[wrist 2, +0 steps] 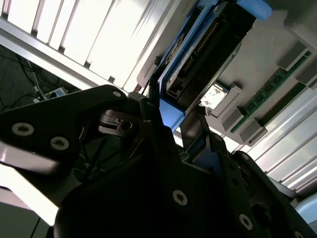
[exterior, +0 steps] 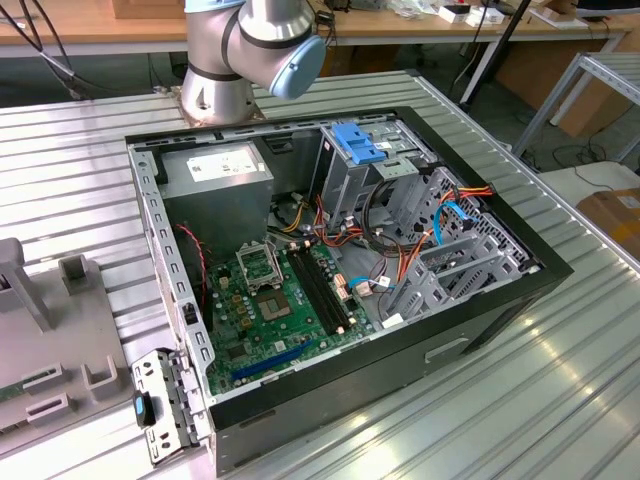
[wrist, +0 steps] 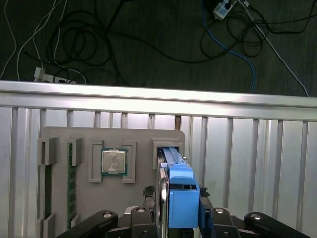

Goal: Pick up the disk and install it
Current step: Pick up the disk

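Exterior view: a flat grey fixture tray with moulded slots [exterior: 40, 330] lies at the edge of a ribbed aluminium table [exterior: 560, 400]. To the exterior view's right of the tray, an open black computer case [exterior: 480, 330] lies on its side. It shows a green motherboard [exterior: 270, 310], a grey power-supply box with a white label [exterior: 215, 170] and a blue plastic latch [exterior: 358, 143] atop a metal cage. Behind the case stands the silver base of the robot arm [exterior: 250, 50]. First wrist view: the disk [wrist: 181, 193], a flat drive framed by a blue plastic bracket, stands on edge at a slot of the tray. Beside it on the tray a square processor chip [wrist: 113, 161] sits in a recess, and beyond that, green memory sticks [wrist: 72, 183] lie in long slots. The black gripper [wrist: 178, 203] straddles the disk, one finger against each broad side, the jaws closed onto it. Past the table edge beyond the tray, dark cables [wrist: 124, 44] lie on the floor. Second wrist view: the gripper [wrist 2: 174, 111] clamps the blue bracket of the disk [wrist 2: 208, 44], seen edge-on with its dark body and connector row. How deep the disk sits in the slot cannot be told. The processor chip [wrist 2: 214, 95] and memory sticks [wrist 2: 270, 94] lie in the tray just beside the disk.
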